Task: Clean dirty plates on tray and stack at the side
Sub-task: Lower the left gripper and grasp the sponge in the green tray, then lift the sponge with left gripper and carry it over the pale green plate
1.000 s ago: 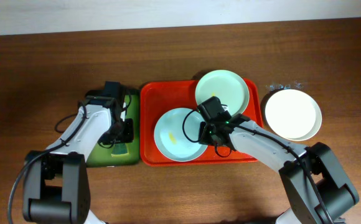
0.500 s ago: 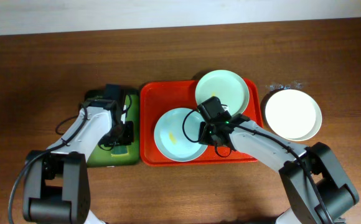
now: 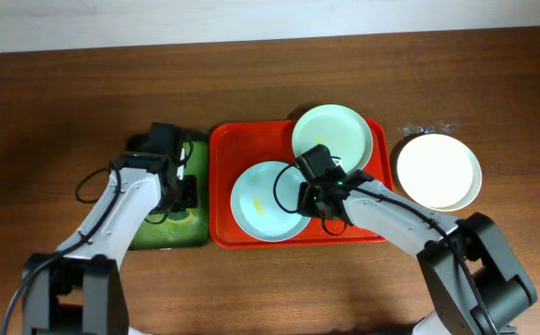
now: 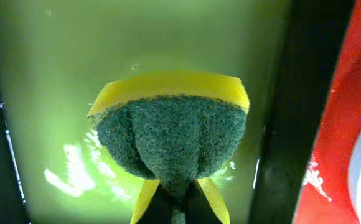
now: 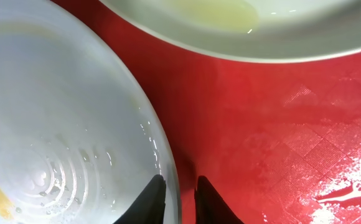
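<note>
Plates lie flat: a blue plate [image 3: 256, 200] sits in the red tray [image 3: 225, 149] near the front rim, a green plate [image 3: 332, 137] pokes over the back rim, and a white plate [image 3: 438, 171] rests on the table [image 3: 65, 93] just beside. The right gripper [image 5: 179, 183] straddles the blue plate's edge, and its arm hides that edge from above. The red tray's long side runs left to right. The left gripper [image 4: 174, 208] squeezes a sponge [image 4: 171, 134] over the green tray [image 3: 158, 237].

Top-down overhead, close wrists (tray [image 3: 225, 149] shared)
</note>
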